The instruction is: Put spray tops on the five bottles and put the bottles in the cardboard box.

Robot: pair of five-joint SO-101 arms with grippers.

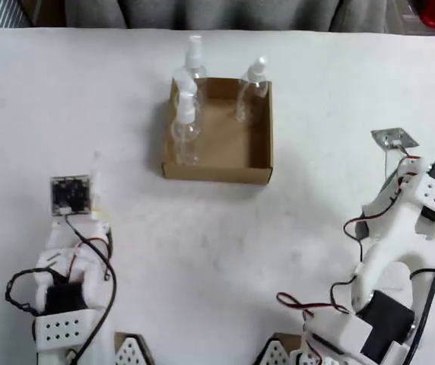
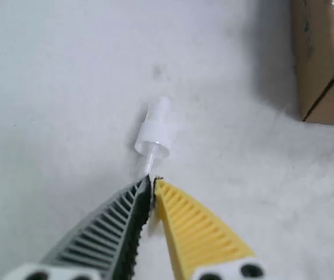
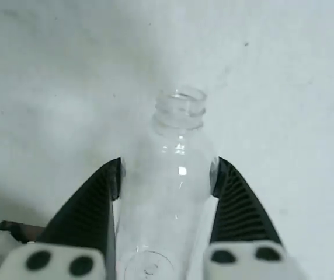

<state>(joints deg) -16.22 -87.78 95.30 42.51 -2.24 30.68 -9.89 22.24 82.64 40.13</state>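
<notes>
Right wrist view has a clear bottle (image 3: 178,175) with a bare, open neck and no top on it; the right pincer (image 3: 167,166) is clamped on its body, one black finger pressed to each side, over the white surface (image 3: 68,70). Left wrist view has a white spray top (image 2: 154,131); the left pincer (image 2: 151,185) is closed together on its thin stem, grey finger against yellow, with the spray head sticking out past the tips; a corner of the cardboard box (image 2: 324,70) stands near it.

High view puts the box (image 1: 217,173) at upper centre of the frame; capped bottles (image 1: 185,133) stand upright in it, two by its left wall, one (image 1: 252,95) at its far right corner; whether the one (image 1: 195,61) at the far left corner is inside or just behind, I cannot tell. The left arm (image 1: 65,304) sits at lower left; the right arm (image 1: 400,251) at lower right, both well apart from the box.
</notes>
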